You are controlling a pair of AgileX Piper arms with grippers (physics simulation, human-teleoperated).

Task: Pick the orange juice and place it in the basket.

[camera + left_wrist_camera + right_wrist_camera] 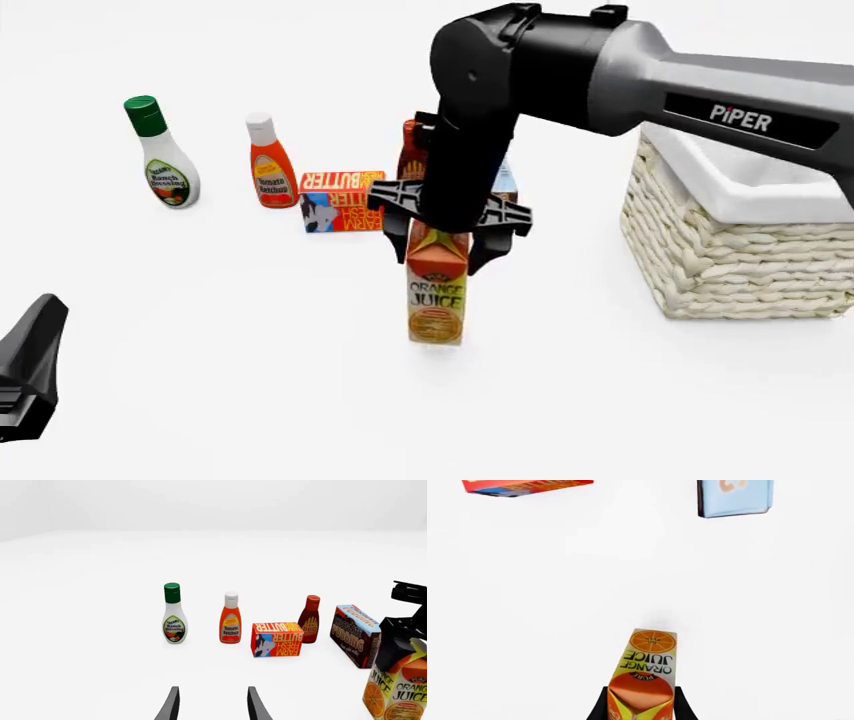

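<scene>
The orange juice (438,295) is a tall orange and yellow carton standing upright in the middle of the table; it also shows in the left wrist view (397,690) and in the right wrist view (647,665). My right gripper (447,245) reaches down from above, its two fingers pressed on either side of the carton's gable top. I cannot tell whether the carton is off the table. The cream wicker basket (747,260) with a white liner stands to the right of the carton. My left gripper (213,707) is open and empty at the near left (27,370).
Behind the carton stand a ranch dressing bottle (167,165), a ketchup bottle (271,165), a butter box (340,200) and a BBQ sauce bottle (411,150) partly hidden by my right arm. A chocolate pudding box (357,635) and a light blue box (735,497) are there too.
</scene>
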